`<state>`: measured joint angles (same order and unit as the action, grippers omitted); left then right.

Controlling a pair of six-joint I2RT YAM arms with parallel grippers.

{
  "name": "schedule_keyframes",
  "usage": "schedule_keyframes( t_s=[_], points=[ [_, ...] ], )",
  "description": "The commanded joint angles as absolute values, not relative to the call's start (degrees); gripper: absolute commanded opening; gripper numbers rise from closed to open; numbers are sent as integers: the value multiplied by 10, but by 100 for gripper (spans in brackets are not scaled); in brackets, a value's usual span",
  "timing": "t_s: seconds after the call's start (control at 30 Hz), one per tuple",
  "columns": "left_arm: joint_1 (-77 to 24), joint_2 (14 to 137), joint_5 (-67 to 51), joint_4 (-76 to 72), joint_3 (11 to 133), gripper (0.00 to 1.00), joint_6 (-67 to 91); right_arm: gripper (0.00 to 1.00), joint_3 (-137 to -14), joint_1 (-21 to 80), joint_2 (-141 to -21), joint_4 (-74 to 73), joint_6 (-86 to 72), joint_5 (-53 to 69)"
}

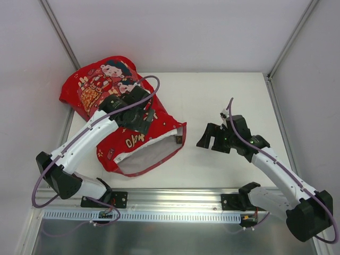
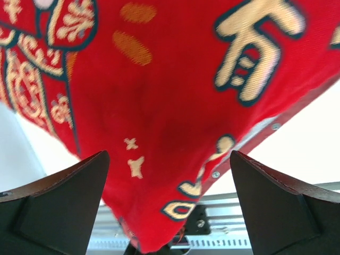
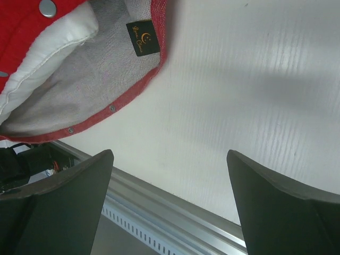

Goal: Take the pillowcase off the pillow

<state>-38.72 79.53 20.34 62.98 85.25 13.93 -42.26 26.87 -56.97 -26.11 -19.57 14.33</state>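
Note:
The red pillowcase (image 1: 95, 85) lies on the left of the table, its open mouth (image 1: 151, 156) facing the near right. It fills the left wrist view (image 2: 159, 106). The white pillow (image 3: 53, 48) shows only as a padded edge inside the mouth, beside the grey lining and a black label (image 3: 142, 38). My left gripper (image 1: 142, 119) is open over the middle of the pillowcase, with red fabric between its wide-apart fingers (image 2: 64, 202). My right gripper (image 1: 208, 139) is open and empty over bare table, just right of the mouth (image 3: 79, 127).
The white table (image 1: 223, 101) extends to the right and back. A metal rail (image 1: 175, 196) runs along the near edge, also seen in the right wrist view (image 3: 159, 212). White walls and frame posts (image 1: 289, 42) enclose the back and sides.

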Motion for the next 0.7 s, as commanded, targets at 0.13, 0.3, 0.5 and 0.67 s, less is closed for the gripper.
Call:
schedule_keyframes(
  t_s=[0.13,0.3,0.5,0.67],
  points=[
    [-401,838,323,691,828,88,202,93,-431,271,-562,-251,-213,162],
    [-401,871,300,690,870,23,208,94,-451,304,-570,-241,-207,159],
    [-401,868,212,679,970,0,192,94,-468,398,-628,-194,-244,117],
    [-345,850,48,639,1050,0,220,95,-466,471,-665,-100,-274,113]
  ],
)
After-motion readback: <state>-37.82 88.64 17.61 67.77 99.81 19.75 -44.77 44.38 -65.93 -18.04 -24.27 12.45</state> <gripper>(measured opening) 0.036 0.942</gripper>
